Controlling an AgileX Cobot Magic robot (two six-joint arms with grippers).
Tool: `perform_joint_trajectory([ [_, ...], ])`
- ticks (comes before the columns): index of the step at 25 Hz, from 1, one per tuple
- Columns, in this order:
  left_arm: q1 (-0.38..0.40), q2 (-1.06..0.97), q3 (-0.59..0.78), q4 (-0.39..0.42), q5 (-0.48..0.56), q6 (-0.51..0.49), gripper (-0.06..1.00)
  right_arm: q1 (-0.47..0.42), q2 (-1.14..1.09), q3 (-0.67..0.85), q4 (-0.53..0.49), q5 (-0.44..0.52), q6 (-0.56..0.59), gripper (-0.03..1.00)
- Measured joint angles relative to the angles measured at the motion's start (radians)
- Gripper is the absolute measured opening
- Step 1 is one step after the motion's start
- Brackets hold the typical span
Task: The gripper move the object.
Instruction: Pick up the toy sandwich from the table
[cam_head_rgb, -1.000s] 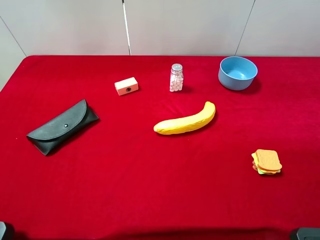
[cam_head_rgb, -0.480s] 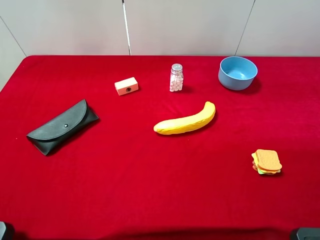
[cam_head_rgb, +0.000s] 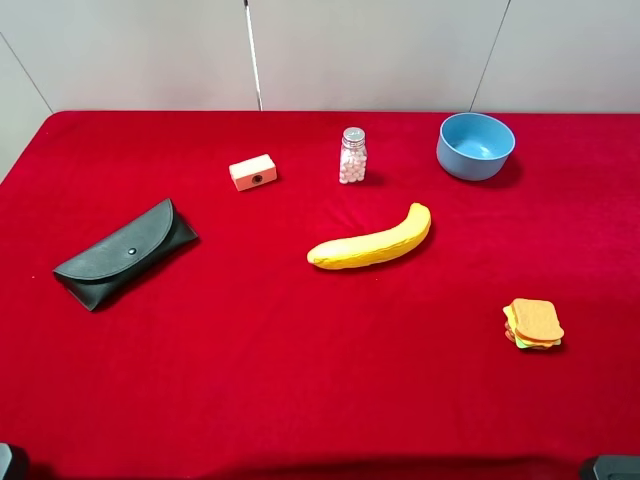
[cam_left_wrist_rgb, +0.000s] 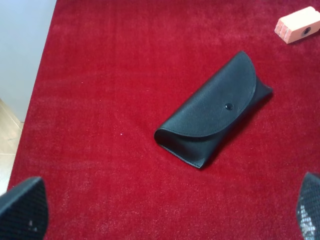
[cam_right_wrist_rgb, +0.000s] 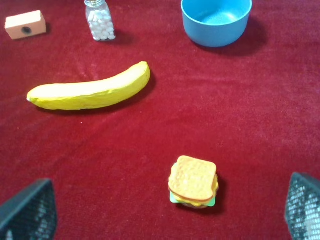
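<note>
The toy sandwich (cam_head_rgb: 533, 325) lies on the red cloth at the front right, tan bread on top with green, yellow and red layers; it also shows in the right wrist view (cam_right_wrist_rgb: 193, 182). My right gripper (cam_right_wrist_rgb: 165, 212) is open and empty, its fingertips (cam_right_wrist_rgb: 27, 212) wide apart, and the sandwich lies a little ahead of them. My left gripper (cam_left_wrist_rgb: 160, 212) is open and empty over the left of the cloth, short of a black glasses case (cam_left_wrist_rgb: 215, 110). In the high view only the arm bases show at the bottom corners.
A yellow banana (cam_head_rgb: 370, 243) lies mid-table. A blue bowl (cam_head_rgb: 475, 146), a pill bottle (cam_head_rgb: 352, 156) and a pink-white block with a hole (cam_head_rgb: 253, 172) stand at the back. The black case (cam_head_rgb: 125, 253) lies at the left. The table's left edge (cam_left_wrist_rgb: 42, 75) is near the left gripper.
</note>
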Motion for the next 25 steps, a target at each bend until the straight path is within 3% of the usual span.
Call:
perform_joint_trajectory([
  [12,0.0,0.0,0.0,0.0,0.0,0.0,0.99,0.0,0.008,0.0,0.012,0.003,0.022,0.69],
  [25,0.0,0.0,0.0,0.0,0.0,0.0,0.99,0.0,0.375,0.0,0.071,-0.099,0.008,0.69],
])
